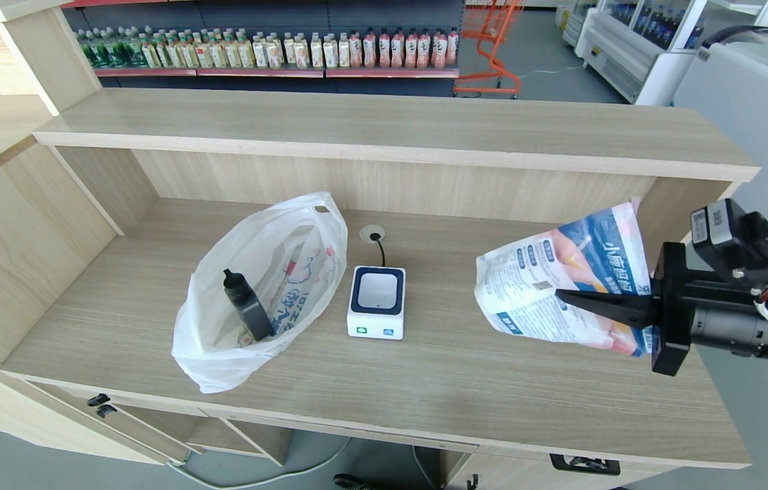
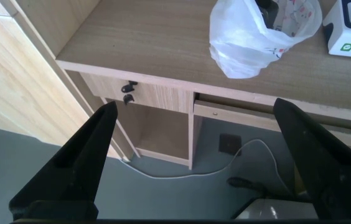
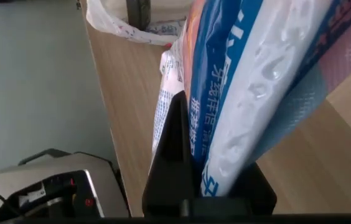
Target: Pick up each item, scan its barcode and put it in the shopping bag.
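The right end effector (image 1: 601, 306) is clamped on a glossy blue-and-white plastic packet (image 1: 547, 272), holding it on edge above the right end of the pale wood-grain counter (image 1: 424, 381). Its printed back faces the head camera, not the boxy white scanner (image 1: 377, 299) mid-counter. The thin, crinkled white shopping bag (image 1: 200, 340) slumps open toward the left end. The left end effector (image 2: 195, 106) hangs wide open, empty, beyond the front edge.

Blue-white packet (image 1: 547, 265) aloft right; scanner (image 1: 377, 301) beside open bag (image 1: 213, 367).
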Motion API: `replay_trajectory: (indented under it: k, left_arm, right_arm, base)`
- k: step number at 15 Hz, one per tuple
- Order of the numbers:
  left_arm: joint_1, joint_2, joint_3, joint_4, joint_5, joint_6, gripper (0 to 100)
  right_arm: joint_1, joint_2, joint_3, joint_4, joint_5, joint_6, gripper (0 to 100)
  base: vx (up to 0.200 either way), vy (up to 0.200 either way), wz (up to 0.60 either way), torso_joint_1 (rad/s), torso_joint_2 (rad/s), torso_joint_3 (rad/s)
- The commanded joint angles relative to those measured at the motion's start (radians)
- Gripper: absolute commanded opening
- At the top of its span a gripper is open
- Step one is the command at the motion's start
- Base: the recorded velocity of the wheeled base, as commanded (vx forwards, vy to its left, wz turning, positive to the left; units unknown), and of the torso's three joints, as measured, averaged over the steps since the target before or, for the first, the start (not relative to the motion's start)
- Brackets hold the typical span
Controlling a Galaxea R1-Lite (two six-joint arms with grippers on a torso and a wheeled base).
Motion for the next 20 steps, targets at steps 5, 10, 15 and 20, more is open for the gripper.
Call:
replay_trajectory:
  k: [5, 10, 15, 20]
  left_arm:
    - [0.000, 0.000, 0.000, 0.000, 0.000, 0.000, 100]
    - [0.000, 0.000, 0.000, 0.000, 0.000, 0.002, 100]
    - [0.000, 0.000, 0.000, 0.000, 0.000, 0.000, 100]
    - [0.000, 0.000, 0.000, 0.000, 0.000, 0.002, 100]
  right_arm:
    - [-0.037, -0.021, 0.003, -0.008, -0.104, -0.203, 0]
    - [-0.036, -0.059, 0.038, -0.009, -0.083, -0.139, 0]
    - [-0.017, -0.078, 0.037, -0.009, -0.020, -0.036, 0]
    - [-0.036, -0.113, 0.083, -0.009, -0.012, 0.095, 0]
  base:
    - [0.000, 0.000, 0.00, 0.000, 0.00, 0.000]
    - [0.000, 0.000, 0.00, 0.000, 0.00, 0.000]
    - [0.000, 0.200, 0.00, 0.004, 0.00, 0.002]
    - [0.000, 0.200, 0.00, 0.003, 0.01, 0.004]
